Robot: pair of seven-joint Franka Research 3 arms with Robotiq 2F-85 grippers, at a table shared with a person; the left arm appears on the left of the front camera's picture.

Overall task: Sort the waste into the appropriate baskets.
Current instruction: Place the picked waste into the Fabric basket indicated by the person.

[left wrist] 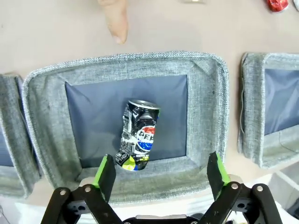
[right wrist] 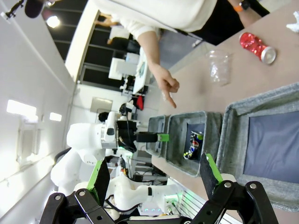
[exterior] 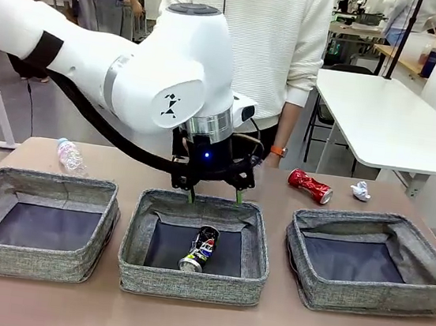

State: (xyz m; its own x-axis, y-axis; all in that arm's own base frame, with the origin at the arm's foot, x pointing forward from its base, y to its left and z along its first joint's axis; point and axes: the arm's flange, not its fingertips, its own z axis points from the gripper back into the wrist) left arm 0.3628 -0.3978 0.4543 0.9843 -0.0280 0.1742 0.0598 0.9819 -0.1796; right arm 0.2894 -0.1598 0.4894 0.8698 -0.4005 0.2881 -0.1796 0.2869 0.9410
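A dark printed drink can (exterior: 199, 249) lies dented on the bottom of the middle basket (exterior: 188, 280). My left gripper (exterior: 214, 197) hangs open just above that basket's far wall. In the left wrist view the can (left wrist: 138, 135) lies apart from my open left gripper (left wrist: 161, 165), below and between its spread green pads. A crushed red can (exterior: 309, 185), a crumpled white paper ball (exterior: 360, 191) and a clear plastic bottle (exterior: 70, 156) lie on the table behind the baskets. My right gripper (right wrist: 154, 170) is open and empty off to the side of the right basket (right wrist: 261, 121). A clear plastic cup (right wrist: 218, 66) stands on the table.
The left basket (exterior: 31, 259) and right basket (exterior: 365, 296) hold nothing. A person stands at the far side; one hand (right wrist: 166, 86) points a finger (left wrist: 117, 21) down at the table just behind the middle basket. A white table (exterior: 390, 120) stands at the back right.
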